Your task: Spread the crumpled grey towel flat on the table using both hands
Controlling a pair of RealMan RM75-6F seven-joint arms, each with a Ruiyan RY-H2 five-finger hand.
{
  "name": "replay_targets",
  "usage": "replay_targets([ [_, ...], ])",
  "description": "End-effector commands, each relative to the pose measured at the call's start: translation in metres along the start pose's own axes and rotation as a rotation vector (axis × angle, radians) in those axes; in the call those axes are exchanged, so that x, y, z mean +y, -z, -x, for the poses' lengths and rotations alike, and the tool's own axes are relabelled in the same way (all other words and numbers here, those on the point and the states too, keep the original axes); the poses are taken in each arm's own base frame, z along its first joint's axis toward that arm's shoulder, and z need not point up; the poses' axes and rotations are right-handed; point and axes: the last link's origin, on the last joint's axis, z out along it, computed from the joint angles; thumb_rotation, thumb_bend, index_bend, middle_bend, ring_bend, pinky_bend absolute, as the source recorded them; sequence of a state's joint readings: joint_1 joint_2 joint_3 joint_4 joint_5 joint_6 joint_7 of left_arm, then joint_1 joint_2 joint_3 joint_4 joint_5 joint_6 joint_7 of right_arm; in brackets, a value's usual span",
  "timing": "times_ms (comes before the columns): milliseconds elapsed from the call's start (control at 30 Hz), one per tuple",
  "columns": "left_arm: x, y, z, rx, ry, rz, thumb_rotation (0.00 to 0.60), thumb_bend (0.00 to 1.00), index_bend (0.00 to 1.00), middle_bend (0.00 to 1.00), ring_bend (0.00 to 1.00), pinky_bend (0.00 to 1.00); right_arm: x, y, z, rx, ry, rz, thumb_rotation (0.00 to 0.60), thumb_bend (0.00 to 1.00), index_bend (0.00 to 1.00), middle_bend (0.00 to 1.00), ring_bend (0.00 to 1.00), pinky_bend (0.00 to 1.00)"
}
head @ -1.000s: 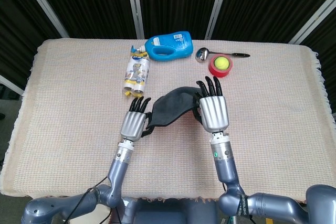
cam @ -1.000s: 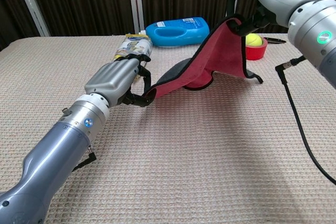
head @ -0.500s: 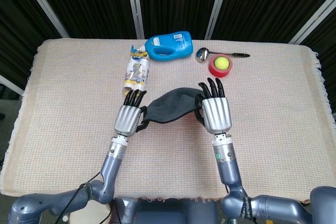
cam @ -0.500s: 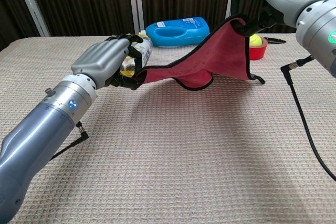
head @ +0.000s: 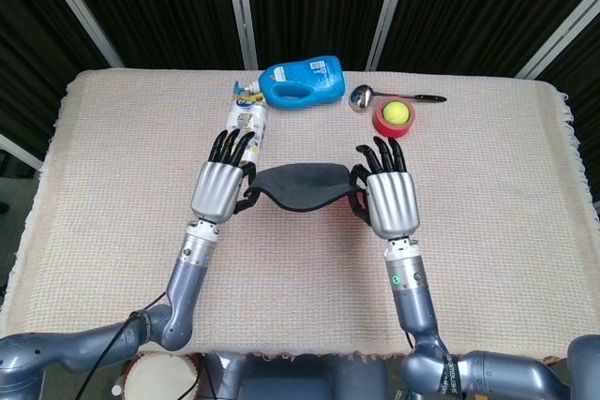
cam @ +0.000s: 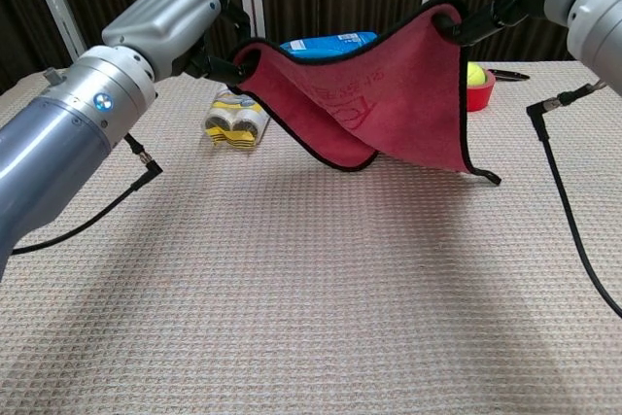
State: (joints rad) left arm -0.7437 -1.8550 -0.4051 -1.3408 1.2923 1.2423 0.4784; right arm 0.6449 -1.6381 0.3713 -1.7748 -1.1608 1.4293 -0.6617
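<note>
The towel [head: 300, 185] looks dark grey from above in the head view and shows a red underside [cam: 379, 94] with a black hem in the chest view. It hangs in the air between both hands, sagging in the middle, clear of the table. My left hand [head: 218, 187] grips its left corner, seen high at the chest view's upper left [cam: 170, 21]. My right hand [head: 391, 201] holds the right corner at the top right [cam: 491, 7], partly cut off by the frame. A loose corner dangles lower right.
Behind the towel lie a white and yellow pack of rolls, a blue detergent bottle [head: 302, 82], a metal ladle [head: 375, 96] and a yellow ball in a red tape roll [head: 395, 117]. The woven beige table cover [head: 112, 185] stretches to both sides and in front.
My left hand has risen and moved left with its corner, pulling the towel out wider and lifting it fully off the table. The right hand has stayed nearly in place.
</note>
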Motion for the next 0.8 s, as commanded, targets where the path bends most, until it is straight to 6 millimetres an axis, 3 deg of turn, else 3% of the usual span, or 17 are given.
replay_targets([
  [33,-0.001,-0.006,-0.015,0.016,0.003,-0.008,0.600,0.47,0.65,0.09,0.00,0.02,0.000,-0.004,-0.006,0.008,-0.012,0.005,0.600,0.61,0.65,0.26,0.12,0.09],
  [467,0.008,-0.027,-0.050,0.053,-0.005,0.006,0.600,0.47,0.65,0.09,0.00,0.02,0.001,-0.027,-0.023,0.042,-0.025,0.016,0.600,0.61,0.65,0.26,0.12,0.09],
  [800,0.014,-0.039,-0.059,0.049,0.002,0.004,0.600,0.47,0.65,0.09,0.00,0.02,0.002,-0.044,-0.024,0.044,-0.024,0.028,0.600,0.61,0.65,0.26,0.12,0.09],
])
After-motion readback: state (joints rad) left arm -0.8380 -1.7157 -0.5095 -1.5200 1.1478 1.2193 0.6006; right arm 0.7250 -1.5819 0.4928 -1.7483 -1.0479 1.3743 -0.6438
